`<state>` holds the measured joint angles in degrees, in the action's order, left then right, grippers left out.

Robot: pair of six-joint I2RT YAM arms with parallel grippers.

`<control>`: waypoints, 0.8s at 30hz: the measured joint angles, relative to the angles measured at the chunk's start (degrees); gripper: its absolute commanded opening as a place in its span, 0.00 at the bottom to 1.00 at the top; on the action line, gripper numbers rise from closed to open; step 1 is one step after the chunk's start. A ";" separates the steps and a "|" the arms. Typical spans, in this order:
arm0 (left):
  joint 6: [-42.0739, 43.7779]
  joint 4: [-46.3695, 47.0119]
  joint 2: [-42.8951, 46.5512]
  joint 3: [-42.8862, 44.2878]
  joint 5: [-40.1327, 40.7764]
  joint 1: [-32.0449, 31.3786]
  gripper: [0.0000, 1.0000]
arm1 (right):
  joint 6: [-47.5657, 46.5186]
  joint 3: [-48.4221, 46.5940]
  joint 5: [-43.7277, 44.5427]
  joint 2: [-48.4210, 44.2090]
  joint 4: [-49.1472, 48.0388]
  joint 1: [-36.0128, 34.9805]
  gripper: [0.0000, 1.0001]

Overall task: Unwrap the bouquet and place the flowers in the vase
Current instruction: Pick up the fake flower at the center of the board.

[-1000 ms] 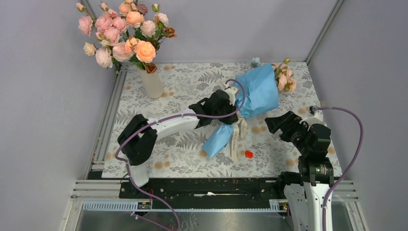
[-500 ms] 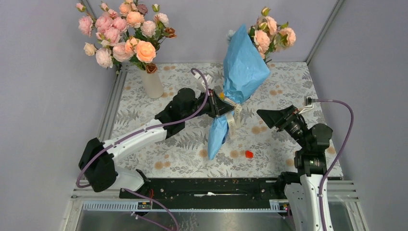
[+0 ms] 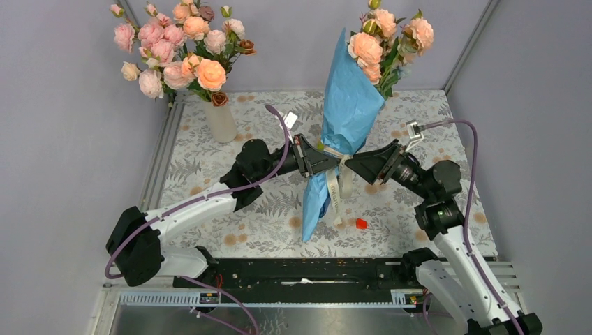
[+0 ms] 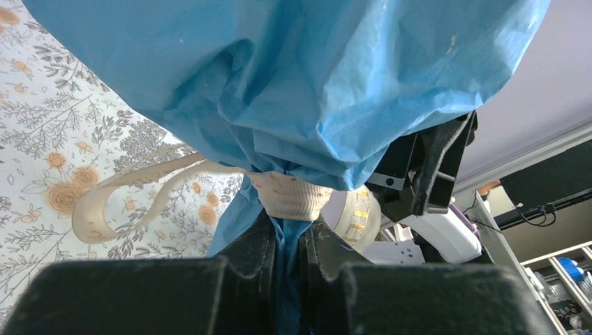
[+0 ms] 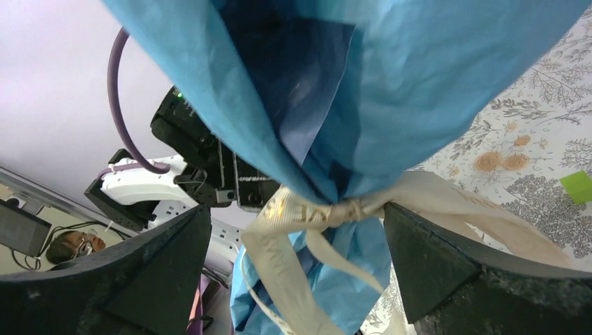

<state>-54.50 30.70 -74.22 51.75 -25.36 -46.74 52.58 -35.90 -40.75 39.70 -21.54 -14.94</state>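
While the left gripper (image 4: 286, 255) is pinching the bouquet (image 3: 352, 115) upright just under its cream ribbon (image 3: 334, 188), the right gripper (image 5: 297, 230) is gaping wide astride the knot (image 5: 349, 207). Fern-print tablecloth (image 3: 265, 209) is lying beneath; vase (image 3: 221, 120) standing far left; grey walls (image 3: 63, 139) enclosing.

The top external camera is looking down from above and behind the arm bases, taking in the whole patterned table (image 3: 279, 216), the left arm (image 3: 195, 204) and the right arm (image 3: 447, 209). The left wrist camera is sitting close beside the bouquet (image 4: 293, 84), looking roughly level past its own fingers (image 4: 253, 248) at the cream ribbon (image 4: 290, 197). The right wrist camera is facing that same ribbon from the opposite side, equally near. Each wrist view is also catching the opposite arm behind the paper.
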 measured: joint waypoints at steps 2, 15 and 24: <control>-0.83 1.16 0.17 -1.11 -0.37 0.00 0.00 | -0.39 0.00 1.09 1.79 -1.40 -1.01 1.00; -2.14 3.85 3.30 -2.08 -0.98 0.02 0.00 | -2.47 -3.13 5.90 9.68 -6.19 -6.82 0.88; -2.58 4.52 3.26 -2.08 -1.07 0.02 0.00 | -2.91 -4.26 7.63 11.72 -11.06 -10.19 0.68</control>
<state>-57.08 35.22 -70.96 49.67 -26.44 -46.72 49.67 -40.16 -33.12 51.42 -32.60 -25.12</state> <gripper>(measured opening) 0.102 0.763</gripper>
